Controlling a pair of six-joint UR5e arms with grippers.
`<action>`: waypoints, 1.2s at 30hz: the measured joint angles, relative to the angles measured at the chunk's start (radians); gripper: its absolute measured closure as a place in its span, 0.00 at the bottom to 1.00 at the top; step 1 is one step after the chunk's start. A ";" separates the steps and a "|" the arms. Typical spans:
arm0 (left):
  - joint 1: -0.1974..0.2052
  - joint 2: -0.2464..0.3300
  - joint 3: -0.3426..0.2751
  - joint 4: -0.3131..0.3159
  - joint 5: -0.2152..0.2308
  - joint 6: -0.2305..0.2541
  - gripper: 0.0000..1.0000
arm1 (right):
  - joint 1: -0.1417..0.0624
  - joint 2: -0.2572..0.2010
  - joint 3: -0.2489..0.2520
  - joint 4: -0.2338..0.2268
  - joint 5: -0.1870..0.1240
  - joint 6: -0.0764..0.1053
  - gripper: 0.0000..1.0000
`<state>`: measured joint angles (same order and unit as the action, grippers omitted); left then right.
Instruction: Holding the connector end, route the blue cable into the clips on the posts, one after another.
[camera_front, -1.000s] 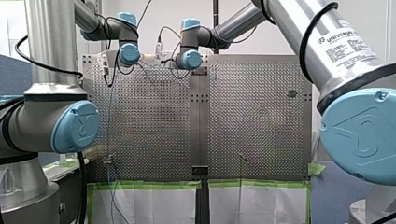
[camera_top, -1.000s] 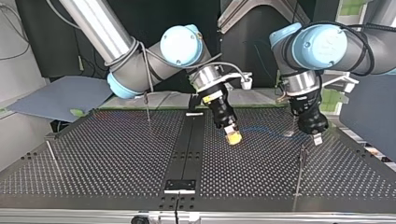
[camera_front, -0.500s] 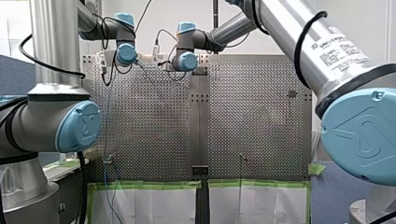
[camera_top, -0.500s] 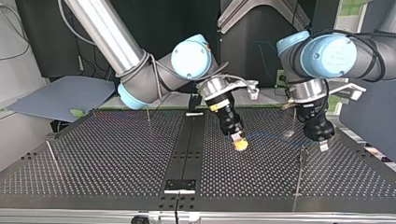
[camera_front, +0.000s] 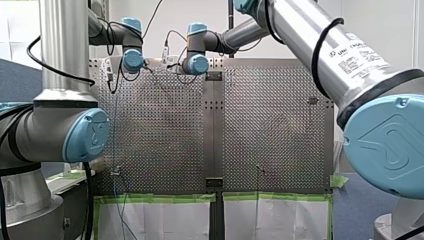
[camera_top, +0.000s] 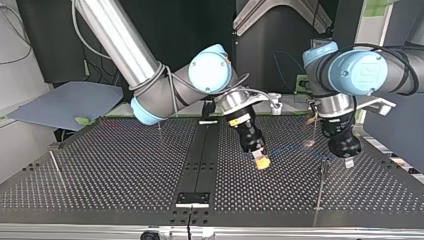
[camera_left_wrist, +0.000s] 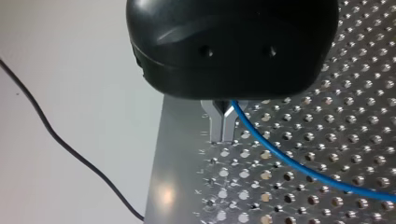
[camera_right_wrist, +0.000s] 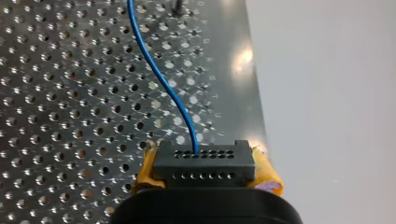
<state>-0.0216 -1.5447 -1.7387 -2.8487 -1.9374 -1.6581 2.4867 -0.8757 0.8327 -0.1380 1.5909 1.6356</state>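
Note:
In the right wrist view my right gripper (camera_right_wrist: 205, 181) is shut, yellow pads (camera_right_wrist: 266, 177) clamping a black connector (camera_right_wrist: 204, 158). The blue cable (camera_right_wrist: 156, 74) leaves the connector and curves ahead over the perforated plate toward a post (camera_right_wrist: 177, 5). In the left wrist view my left gripper (camera_left_wrist: 223, 133) has its metal fingers shut on the blue cable (camera_left_wrist: 289, 163), which trails away to one side. In the top view my right gripper (camera_top: 261, 162) hangs low near the middle. My left gripper (camera_top: 348, 161) is at that view's right, beside a thin post (camera_top: 320, 190). The cable (camera_top: 287, 148) shows faintly between them.
More thin posts stand on the perforated table (camera_top: 125, 170): one at the top view's left edge (camera_top: 54, 162), one at the back (camera_top: 158, 119), one at the near edge (camera_top: 190, 216). A black strip (camera_top: 200, 155) runs down the middle. In the front view a clip post (camera_front: 116, 171) holds the cable.
Both grippers have moved toward the top view's right and nearer its camera, carrying connector and cable along. Both grips stay the same.

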 joint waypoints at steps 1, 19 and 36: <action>0.002 0.000 0.005 -0.002 0.004 0.000 1.00 | 0.001 0.008 -0.010 0.005 0.000 0.000 1.00; 0.033 -0.045 0.057 -0.040 0.063 0.015 1.00 | -0.015 0.027 -0.045 0.016 -0.006 0.012 1.00; 0.077 -0.069 0.058 0.002 0.130 -0.015 1.00 | -0.037 0.028 -0.045 0.016 -0.017 0.015 1.00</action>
<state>0.0559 -1.6138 -1.6811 -2.8464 -1.8076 -1.6734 2.4497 -0.8477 0.7880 -0.1224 1.5741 1.6509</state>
